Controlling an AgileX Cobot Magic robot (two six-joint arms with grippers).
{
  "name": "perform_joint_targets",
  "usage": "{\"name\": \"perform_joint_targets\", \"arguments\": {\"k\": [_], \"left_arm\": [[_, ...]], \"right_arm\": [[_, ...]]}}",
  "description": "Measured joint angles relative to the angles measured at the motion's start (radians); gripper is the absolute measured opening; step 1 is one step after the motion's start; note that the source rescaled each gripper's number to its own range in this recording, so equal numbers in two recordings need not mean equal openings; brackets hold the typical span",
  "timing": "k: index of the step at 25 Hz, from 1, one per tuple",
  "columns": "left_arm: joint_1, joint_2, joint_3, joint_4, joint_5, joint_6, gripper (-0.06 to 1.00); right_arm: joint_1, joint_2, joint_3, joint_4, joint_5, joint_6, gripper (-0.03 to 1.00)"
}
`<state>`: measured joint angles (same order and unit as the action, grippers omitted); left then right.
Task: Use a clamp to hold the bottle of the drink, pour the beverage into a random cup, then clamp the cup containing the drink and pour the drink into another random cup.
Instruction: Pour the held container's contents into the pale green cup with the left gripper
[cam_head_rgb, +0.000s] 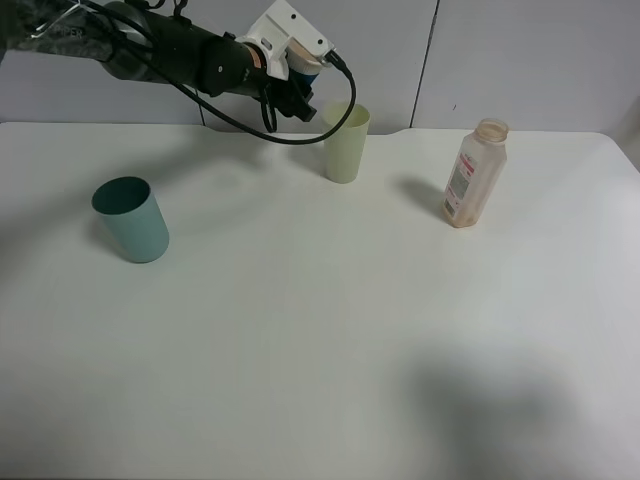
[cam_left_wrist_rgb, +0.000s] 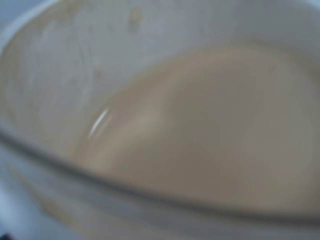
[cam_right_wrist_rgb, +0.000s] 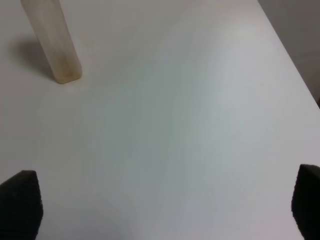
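Two sets of fingers are mine, and only one has anything in it. My left fingers (cam_head_rgb: 298, 52) are closed tight on the blue-banded cup (cam_head_rgb: 309, 67), which is lifted clear of the table (cam_head_rgb: 320, 330). From that wrist I look straight into the cup's mouth. The view is blurred, but the tan drink (cam_left_wrist_rgb: 215, 145) pools against one side of the white inner wall, close up to the rim. Just beside and a little below these fingers stands the pale green tumbler (cam_head_rgb: 346, 142), upright, its open mouth next to the cup I hold; whether the two rims touch I cannot tell. Further off on the tumbler's side the bottle (cam_head_rgb: 475, 172) stands upright, its wide neck open and a little tan showing at its base. Well apart on the other side sits the teal cup (cam_head_rgb: 131, 218), also upright. My right fingers (cam_right_wrist_rgb: 20, 202) are spread wide and hold nothing. They hang over the table, with the bottle's lower half ahead of them and well apart.
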<state>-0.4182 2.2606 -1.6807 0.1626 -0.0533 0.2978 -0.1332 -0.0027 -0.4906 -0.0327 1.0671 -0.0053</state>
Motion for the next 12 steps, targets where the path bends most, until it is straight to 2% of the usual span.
{"name": "perform_joint_targets", "arguments": {"k": [12], "left_arm": [[-0.028, 0.001, 0.000, 0.043, 0.007, 0.000, 0.02]], "right_arm": [[0.000, 0.000, 0.000, 0.000, 0.000, 0.000, 1.00]]}}
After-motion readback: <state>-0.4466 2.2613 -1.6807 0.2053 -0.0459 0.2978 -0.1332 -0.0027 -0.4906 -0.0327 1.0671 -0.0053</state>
